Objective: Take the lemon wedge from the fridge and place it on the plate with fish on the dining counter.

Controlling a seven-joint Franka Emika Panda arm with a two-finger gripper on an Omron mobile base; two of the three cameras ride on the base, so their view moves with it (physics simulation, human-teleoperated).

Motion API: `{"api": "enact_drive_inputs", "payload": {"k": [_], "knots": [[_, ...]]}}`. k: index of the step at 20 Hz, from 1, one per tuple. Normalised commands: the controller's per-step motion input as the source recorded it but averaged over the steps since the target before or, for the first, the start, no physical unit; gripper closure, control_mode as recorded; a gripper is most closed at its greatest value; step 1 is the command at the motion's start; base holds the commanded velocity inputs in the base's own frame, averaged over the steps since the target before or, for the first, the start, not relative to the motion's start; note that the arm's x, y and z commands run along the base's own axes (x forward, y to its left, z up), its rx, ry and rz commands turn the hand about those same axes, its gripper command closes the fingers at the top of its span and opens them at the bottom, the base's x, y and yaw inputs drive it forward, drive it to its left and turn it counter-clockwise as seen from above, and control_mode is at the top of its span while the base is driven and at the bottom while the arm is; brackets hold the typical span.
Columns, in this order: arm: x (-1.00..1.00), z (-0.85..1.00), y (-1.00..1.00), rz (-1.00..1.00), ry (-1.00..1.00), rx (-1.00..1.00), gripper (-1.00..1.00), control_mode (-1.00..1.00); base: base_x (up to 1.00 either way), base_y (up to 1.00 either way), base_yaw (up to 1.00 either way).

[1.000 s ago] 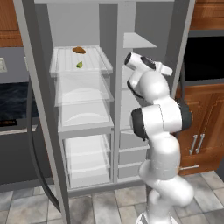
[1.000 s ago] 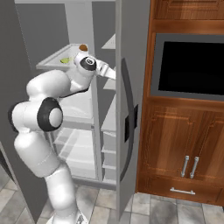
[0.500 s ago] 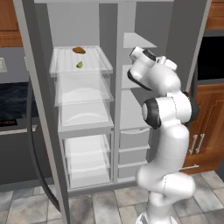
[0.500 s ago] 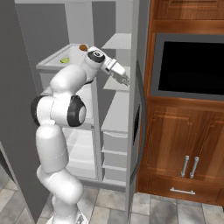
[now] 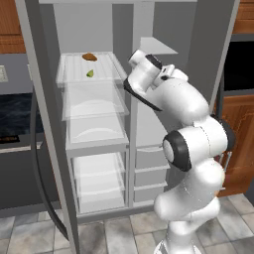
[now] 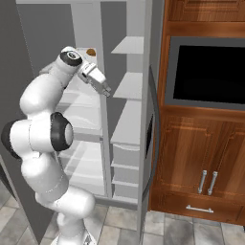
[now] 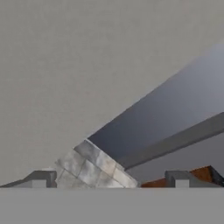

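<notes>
The fridge [image 5: 211,59] stands open, with white translucent shelves inside. On its top left shelf lies the tiny yellow-green lemon wedge [image 5: 90,74]. My gripper [image 6: 105,91] hangs in front of the fridge's middle divider, to the right of the wedge's shelf and a little below it, pointing down and to the right. It is well apart from the wedge. In the hand view my gripper [image 7: 109,179] is open, its tips wide apart with nothing between them, facing a grey fridge wall and floor tiles. The plate, the fish and the dining counter are out of view.
A brown oval food item [image 5: 89,57] lies behind the wedge on the same shelf. The middle divider [image 6: 103,143] and the open door with its dark handle [image 6: 152,143] flank my hand. A black oven [image 6: 210,69] and wooden cabinets [image 6: 201,158] stand to the right.
The arm has lowered its elbow a little. The hand swung right, then back left towards the middle divider. The gripper stayed open.
</notes>
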Motion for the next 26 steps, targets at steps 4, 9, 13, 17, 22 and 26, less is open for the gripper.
{"api": "enact_drive_inputs", "payload": {"k": [4, 9, 13, 17, 22, 26], "knots": [[-1.0, -0.43, 0.61, 0.15, -0.35, 0.3, -1.0, -1.0, 0.0, 0.0, 0.0], [-0.96, -0.24, 0.13, 0.16, -0.51, 0.5, -1.0, -1.0, 0.0, 0.0, 0.0], [-0.42, 0.14, 0.0, 0.07, -0.41, 0.34, -1.0, -1.0, 0.0, 0.0, 0.0], [-0.08, 0.21, -0.03, 0.06, -0.24, 0.12, -1.0, -1.0, 0.0, 0.0, 0.0], [-0.01, 0.0, -0.03, 0.0, -0.03, 0.01, -1.0, -1.0, 0.0, 0.0, 0.0], [0.0, 0.0, 0.0, 0.0, 0.0, 0.0, -1.0, -1.0, 0.0, 0.0, 0.0]]}}
